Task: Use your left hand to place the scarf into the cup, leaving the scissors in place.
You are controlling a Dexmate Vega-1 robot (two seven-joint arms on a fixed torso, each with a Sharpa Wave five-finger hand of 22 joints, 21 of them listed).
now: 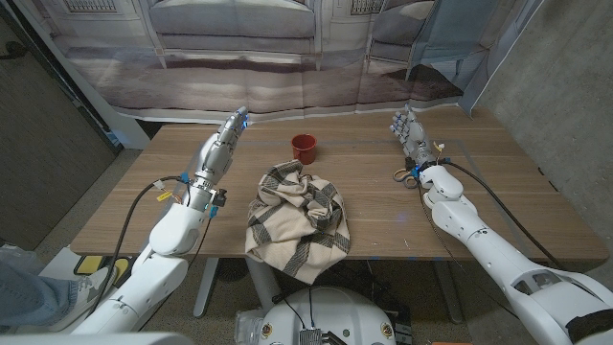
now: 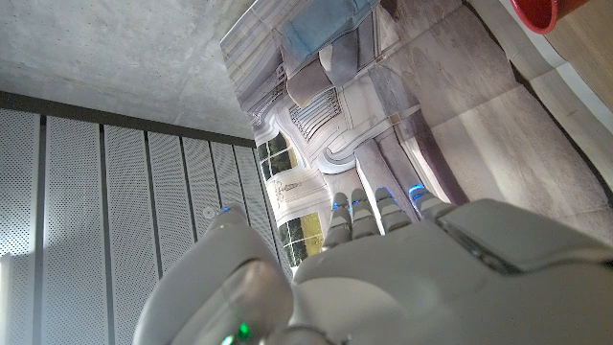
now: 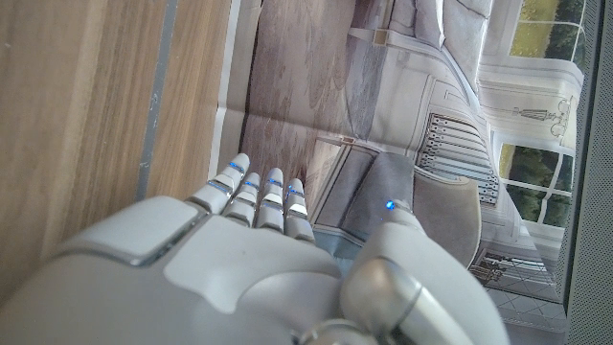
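A cream scarf with dark plaid stripes (image 1: pixel 295 218) lies bunched on the wooden table (image 1: pixel 383 206), its lower end hanging over the near edge. A small red cup (image 1: pixel 305 147) stands upright just beyond it; its rim (image 2: pixel 546 11) also shows in the left wrist view. Scissors with orange-yellow handles (image 1: pixel 406 174) lie on the right, partly hidden by my right wrist. My left hand (image 1: pixel 223 144) is held out to the left of the cup and scarf, fingers straight and apart, holding nothing. My right hand (image 1: pixel 407 128) stands beyond the scissors, fingers extended, empty.
A printed backdrop of a furnished room (image 1: pixel 287 57) hangs behind the table's far edge. A concrete wall (image 1: pixel 565 86) stands to the right. Cables (image 1: pixel 158 192) run along my left forearm.
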